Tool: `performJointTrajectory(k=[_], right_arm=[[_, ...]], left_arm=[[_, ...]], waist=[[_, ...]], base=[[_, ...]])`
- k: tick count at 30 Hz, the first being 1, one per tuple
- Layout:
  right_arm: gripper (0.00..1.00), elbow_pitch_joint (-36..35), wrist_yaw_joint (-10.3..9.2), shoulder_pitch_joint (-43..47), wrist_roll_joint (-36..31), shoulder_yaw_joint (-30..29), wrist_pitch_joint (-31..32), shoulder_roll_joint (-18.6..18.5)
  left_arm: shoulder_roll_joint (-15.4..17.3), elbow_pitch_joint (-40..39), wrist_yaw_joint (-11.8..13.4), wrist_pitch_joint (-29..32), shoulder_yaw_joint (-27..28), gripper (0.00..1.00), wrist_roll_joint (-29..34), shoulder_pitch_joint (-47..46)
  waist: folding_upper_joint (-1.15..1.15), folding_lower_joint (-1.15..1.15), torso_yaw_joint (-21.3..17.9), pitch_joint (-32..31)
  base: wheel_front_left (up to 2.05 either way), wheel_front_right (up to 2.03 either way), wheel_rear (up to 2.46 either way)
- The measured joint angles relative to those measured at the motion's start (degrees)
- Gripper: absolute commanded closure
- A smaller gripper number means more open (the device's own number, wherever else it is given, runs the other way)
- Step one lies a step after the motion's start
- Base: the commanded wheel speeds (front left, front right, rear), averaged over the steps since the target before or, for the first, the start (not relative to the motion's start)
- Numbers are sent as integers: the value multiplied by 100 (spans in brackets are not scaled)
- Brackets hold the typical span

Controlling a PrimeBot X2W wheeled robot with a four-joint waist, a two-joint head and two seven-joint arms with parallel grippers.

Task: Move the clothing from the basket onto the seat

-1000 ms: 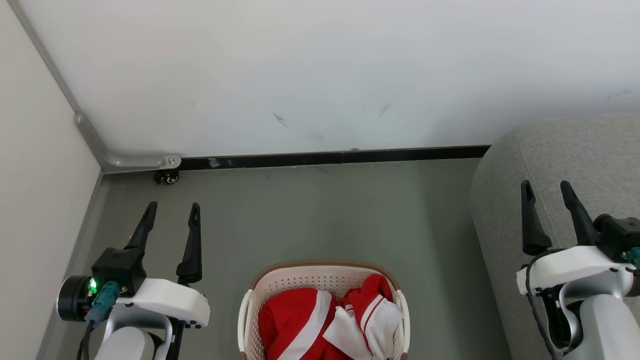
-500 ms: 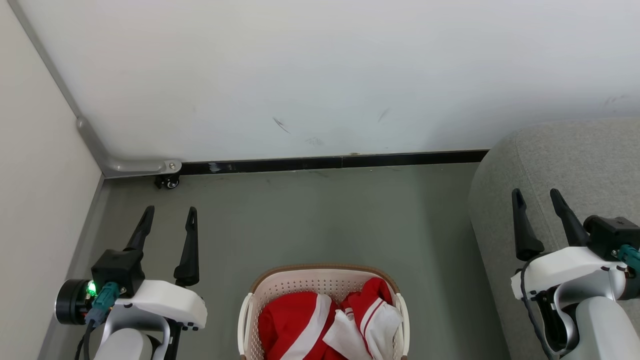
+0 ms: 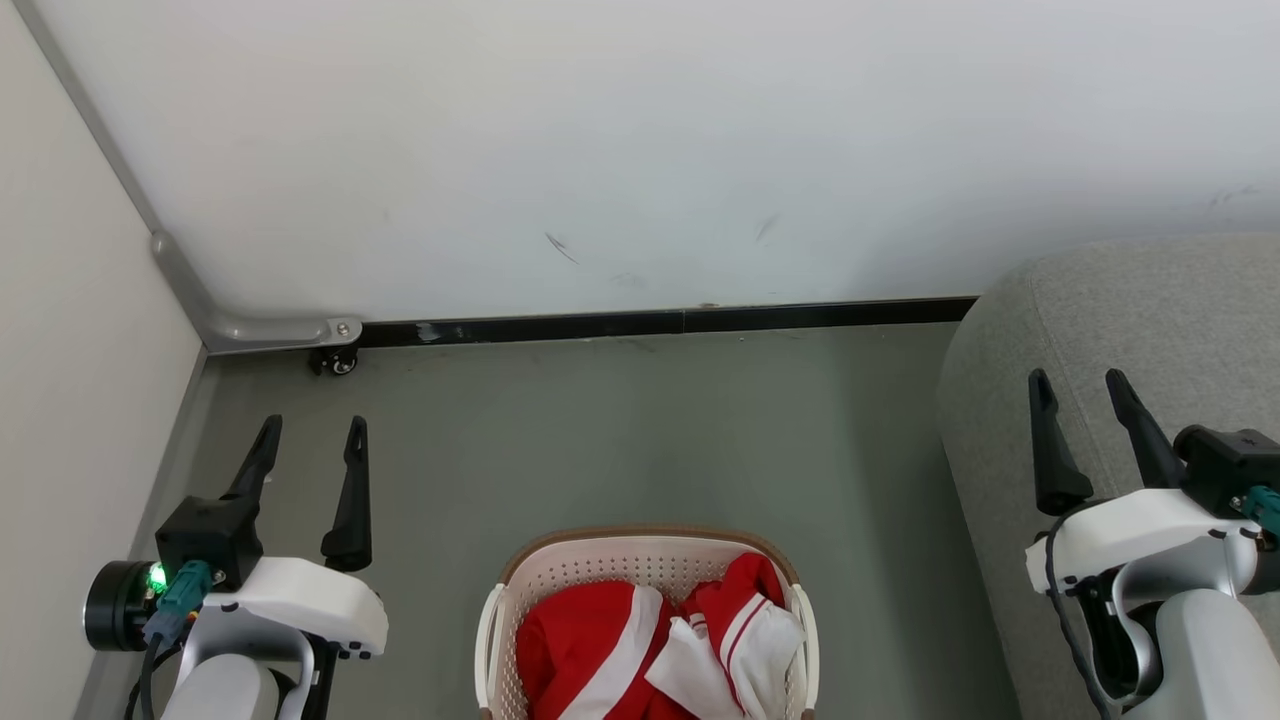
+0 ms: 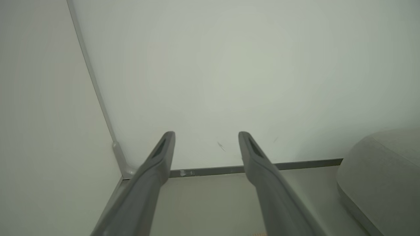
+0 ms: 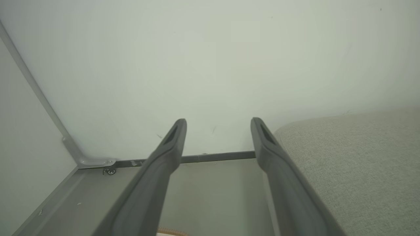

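Note:
The cream basket (image 3: pixel 640 556) with a brown rim stands on the floor at the bottom middle of the head view. Red and white clothing (image 3: pixel 655 645) is bunched inside it. The grey seat (image 3: pixel 1150 320) fills the right side, also seen as the seat (image 4: pixel 380 177) and the seat (image 5: pixel 354 164) in the wrist views. My left gripper (image 3: pixel 312 428) hangs open over the floor left of the basket, nothing between its fingers (image 4: pixel 157 160). My right gripper (image 3: pixel 1078 380) is open above the seat's left edge, empty, its fingers (image 5: pixel 265 144) spread.
A white wall (image 3: pixel 640 150) with a black skirting strip (image 3: pixel 660 322) closes the back. A pale partition (image 3: pixel 60 350) stands at the left, with a grey bracket and a small caster (image 3: pixel 338 362) in the corner. Grey-green floor (image 3: pixel 640 430) lies between wall and basket.
My left gripper has shifted left and slightly down. The right gripper has not moved. The head view has tilted slightly, so the wall line sits lower.

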Motion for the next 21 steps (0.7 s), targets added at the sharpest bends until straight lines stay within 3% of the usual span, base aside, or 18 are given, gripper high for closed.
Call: performJointTrajectory(k=[21], right_arm=[[0,-122,0,0,1,-64,7,0]], left_arm=[[-100,68,51,19,-111,0,9,-85]], waist=[[0,-1,-15,79]], base=[[0,0,0]])
